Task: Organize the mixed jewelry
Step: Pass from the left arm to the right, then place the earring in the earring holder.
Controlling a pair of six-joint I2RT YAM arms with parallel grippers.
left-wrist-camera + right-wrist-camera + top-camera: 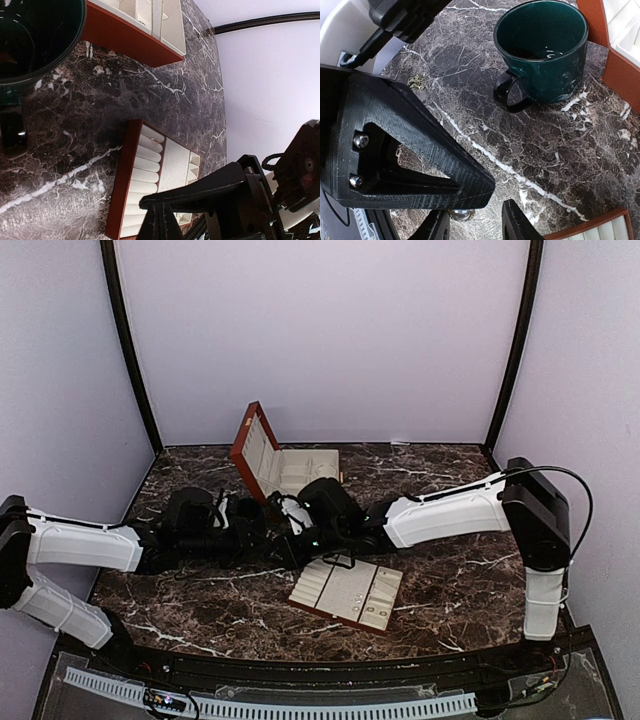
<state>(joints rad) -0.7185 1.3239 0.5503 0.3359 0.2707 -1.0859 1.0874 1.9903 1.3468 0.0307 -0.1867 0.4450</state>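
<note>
Nearest the right wrist camera, the right gripper (487, 202) fills the lower left with black ribbed fingers (420, 150), and they are parted; the left gripper (150, 212) is shut. Just past them a corner of the cream slotted tray (612, 229) shows, then, on the dark white-veined marble table (520, 150), the jewelry (417, 81): a tiny pale tangle of thin metallic loops, lying apart from the dark green cup (540, 55), on its handle side. Farthest, the red-brown box (620, 75) with cream lining stands just beside the cup.

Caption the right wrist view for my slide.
A green cup stands on the marble table, a tiny pale jewelry piece lying apart from it, right gripper open nearby.
</note>
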